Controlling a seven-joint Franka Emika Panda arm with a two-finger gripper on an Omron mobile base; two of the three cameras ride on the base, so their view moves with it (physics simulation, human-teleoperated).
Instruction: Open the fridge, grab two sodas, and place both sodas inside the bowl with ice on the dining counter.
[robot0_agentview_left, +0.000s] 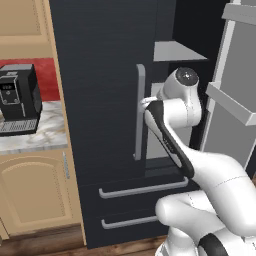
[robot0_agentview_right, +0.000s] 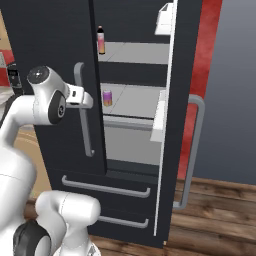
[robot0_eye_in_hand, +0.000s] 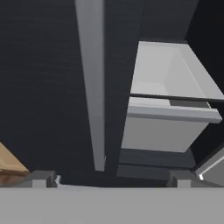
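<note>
My jaws stand wide and empty beside the black-navy fridge (robot0_agentview_right: 55, 45)'s closed left door; the right door hangs open. The short purple-yellow can (robot0_agentview_right: 107, 97), probably light, rigid and slick, sits mid-shelf; I'd grip its round sides

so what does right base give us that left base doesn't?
Right base: the bottle on the upper shelf, the can on the shelf below, and the open right door's bar handle. Left base: the black coffee machine on the marbled worktop and the tan cabinet under it. Shared: the fridge with its right door open, the closed left door's handle, the two drawer handles, the arm.
</note>
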